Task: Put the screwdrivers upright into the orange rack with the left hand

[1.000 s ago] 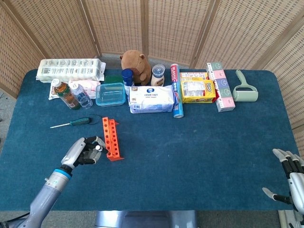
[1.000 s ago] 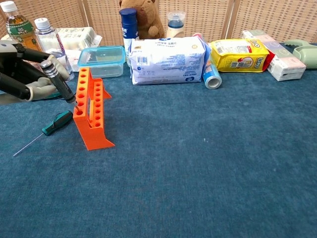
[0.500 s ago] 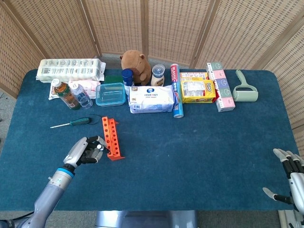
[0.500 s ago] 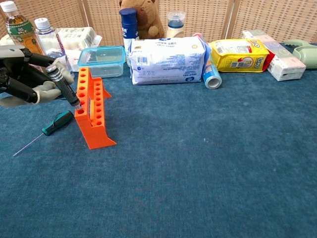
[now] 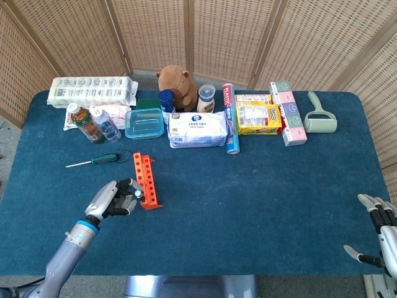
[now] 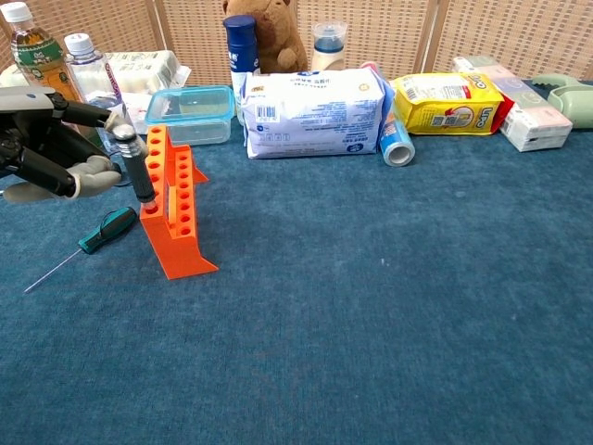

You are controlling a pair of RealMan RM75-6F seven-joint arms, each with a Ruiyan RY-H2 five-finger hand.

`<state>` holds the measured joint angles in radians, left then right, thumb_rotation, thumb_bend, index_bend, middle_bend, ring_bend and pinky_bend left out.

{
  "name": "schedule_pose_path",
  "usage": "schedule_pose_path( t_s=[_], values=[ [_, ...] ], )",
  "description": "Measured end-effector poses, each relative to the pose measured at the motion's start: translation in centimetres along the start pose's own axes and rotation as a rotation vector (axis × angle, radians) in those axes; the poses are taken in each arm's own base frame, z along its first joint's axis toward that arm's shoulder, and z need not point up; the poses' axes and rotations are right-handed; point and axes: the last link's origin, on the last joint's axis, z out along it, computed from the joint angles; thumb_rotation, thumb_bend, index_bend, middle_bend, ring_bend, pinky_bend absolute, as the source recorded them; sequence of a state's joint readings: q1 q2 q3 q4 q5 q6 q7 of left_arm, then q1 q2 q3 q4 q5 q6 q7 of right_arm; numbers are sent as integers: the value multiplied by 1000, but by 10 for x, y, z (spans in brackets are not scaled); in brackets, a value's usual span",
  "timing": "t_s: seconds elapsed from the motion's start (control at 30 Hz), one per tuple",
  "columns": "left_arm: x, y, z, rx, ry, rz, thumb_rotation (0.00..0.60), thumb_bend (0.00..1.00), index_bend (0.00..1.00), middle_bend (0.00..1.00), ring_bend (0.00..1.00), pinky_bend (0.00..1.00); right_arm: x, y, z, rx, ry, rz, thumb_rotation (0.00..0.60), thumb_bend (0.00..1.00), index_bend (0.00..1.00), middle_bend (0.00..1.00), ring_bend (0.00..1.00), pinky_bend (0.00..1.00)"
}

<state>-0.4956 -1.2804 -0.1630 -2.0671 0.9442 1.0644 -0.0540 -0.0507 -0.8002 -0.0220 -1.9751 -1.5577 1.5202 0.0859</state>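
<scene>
Screwdrivers three, black one (image 6: 139, 172) pinched by left hand (image 6: 57, 150) at rack (image 6: 172, 209), two green ones (image 6: 104, 231) lying.

My left hand (image 6: 56, 153) sits tight against the near end of the orange rack (image 6: 173, 215), with the black-handled screwdriver (image 6: 139, 170) it holds standing at the rack's end hole. Just to my left of the rack two green-handled screwdrivers lie flat on the cloth, so a low sweep there would catch them. Behind the rack the way is walled by the clear blue-lidded box (image 6: 191, 113), the two bottles (image 6: 88, 67) and the wipes pack (image 6: 315, 112). To the rack's right I have broad open blue tabletop (image 5: 260, 192) reaching to my right hand (image 5: 379, 233) at the far edge.
</scene>
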Motion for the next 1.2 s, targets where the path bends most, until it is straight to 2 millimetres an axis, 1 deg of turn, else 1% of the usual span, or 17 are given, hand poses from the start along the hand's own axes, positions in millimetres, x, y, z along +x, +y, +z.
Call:
schedule_pose_path(
  t_s=[0.2,0.53,0.6,0.67,0.77,0.9,0.97,1.07,1.2],
  values=[
    [2,2,-2,-8,11,2,600,433,312,849,788,921,0,0,0,1,1,2,600,0,74,113,92,27],
    [7,3,-5,-24,29,-8,600,432,312,849,788,920,0,0,0,1,1,2,600,0,74,113,92,26],
    [7,5,-6,-36,32,-10,600,414,300,849,788,920,0,0,0,1,1,2,600,0,74,113,92,27],
    [8,8,-7,-61,35,-8,600,385,259,849,788,920,0,-1,0,1,1,1,600,0,74,113,92,27],
    [9,16,-10,-113,37,15,600,339,157,849,787,920,0,-1,0,2,1,1,600,0,74,113,93,26],
    [10,29,-21,-179,28,64,600,278,21,846,777,920,0,-1,0,2,2,2,600,0,74,113,94,26],
    [12,33,-27,-191,26,103,600,258,1,834,770,920,0,-1,0,2,3,3,600,0,74,113,94,27],
    [13,36,-34,-192,21,166,600,230,0,814,763,920,0,-1,-1,4,2,3,600,0,74,113,95,28],
    [13,39,-39,-188,13,252,600,214,0,800,761,920,0,-2,-1,5,0,2,600,0,74,113,96,28]
  ],
)
